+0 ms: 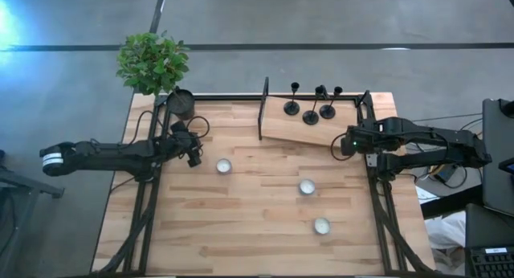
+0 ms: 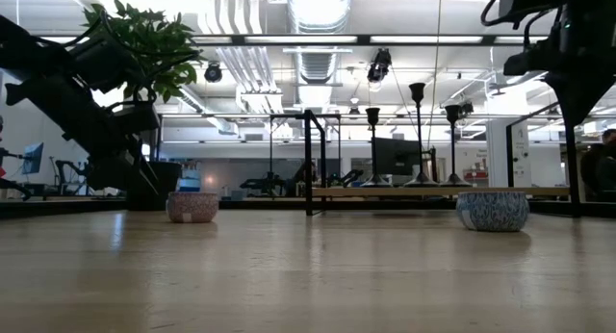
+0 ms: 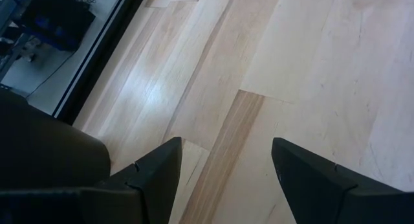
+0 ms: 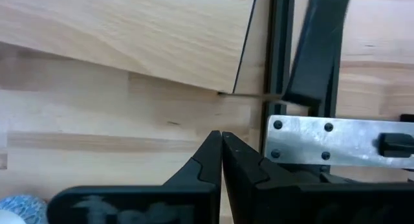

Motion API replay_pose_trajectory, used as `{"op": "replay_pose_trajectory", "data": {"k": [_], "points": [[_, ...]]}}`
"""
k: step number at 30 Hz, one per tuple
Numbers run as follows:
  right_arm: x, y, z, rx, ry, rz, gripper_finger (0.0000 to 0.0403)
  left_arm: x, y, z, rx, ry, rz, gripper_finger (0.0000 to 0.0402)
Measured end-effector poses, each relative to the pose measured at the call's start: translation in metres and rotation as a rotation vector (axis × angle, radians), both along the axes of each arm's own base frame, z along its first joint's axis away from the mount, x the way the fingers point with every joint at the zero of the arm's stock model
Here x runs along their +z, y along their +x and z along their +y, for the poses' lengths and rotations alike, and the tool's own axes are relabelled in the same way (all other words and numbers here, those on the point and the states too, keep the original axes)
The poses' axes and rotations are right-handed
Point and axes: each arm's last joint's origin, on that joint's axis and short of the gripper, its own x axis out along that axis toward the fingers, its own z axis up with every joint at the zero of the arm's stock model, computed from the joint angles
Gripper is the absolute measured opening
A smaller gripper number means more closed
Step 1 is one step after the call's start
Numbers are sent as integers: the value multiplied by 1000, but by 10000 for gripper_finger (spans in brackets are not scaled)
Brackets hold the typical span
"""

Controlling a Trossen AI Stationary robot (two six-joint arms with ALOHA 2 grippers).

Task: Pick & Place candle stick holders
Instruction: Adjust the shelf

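While nothing is being held right now, the wooden table [image 1: 257,222] fills most of the overhead shot, with a black metal frame running along its left, right and far edges. Next biggest are the two dark arms. The left one reaches in from the left side, and the left gripper [image 1: 194,157] hangs over the far-left part of the table, just near of the plant pot; its wrist cam shows the fingers [image 3: 155,179] spread wide apart with only bare wood between them. The right one comes in from the right, and the right gripper [image 1: 340,144] sits by the right frame rail, just off the near-right corner of the raised board; its fingers [image 4: 210,160] are pressed together and gripping nothing.

Then there's the leafy green plant [image 1: 152,63] in a dark pot at the far-left corner, and a light wooden board [image 1: 281,127] lying at the far edge, propped against a black upright.

All three candle stick holders [image 1: 311,116] stand upright on that board, bunched close together toward its right half, well apart from both grippers. The low view shows them as thin black stems with small cups on top.

Smallest bits: three small round tealight cups [image 1: 224,166] spread diagonally across the table from the left-middle toward the near right.
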Motion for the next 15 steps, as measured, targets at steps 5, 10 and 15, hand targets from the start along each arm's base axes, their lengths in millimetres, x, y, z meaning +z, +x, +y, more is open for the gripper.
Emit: {"op": "replay_pose_trajectory", "data": {"k": [5, 10, 15], "points": [[0, -1, -4, -8, -24, 12, 8, 0, 0, 0, 0, 0, 0, 246], [0, -2, -6, -11, -28, 22, 8, 0, 0, 0, 0, 0, 0, 246], [0, -3, -9, -18, -50, 35, 8, 0, 0, 0, 0, 0, 0, 245]]}}
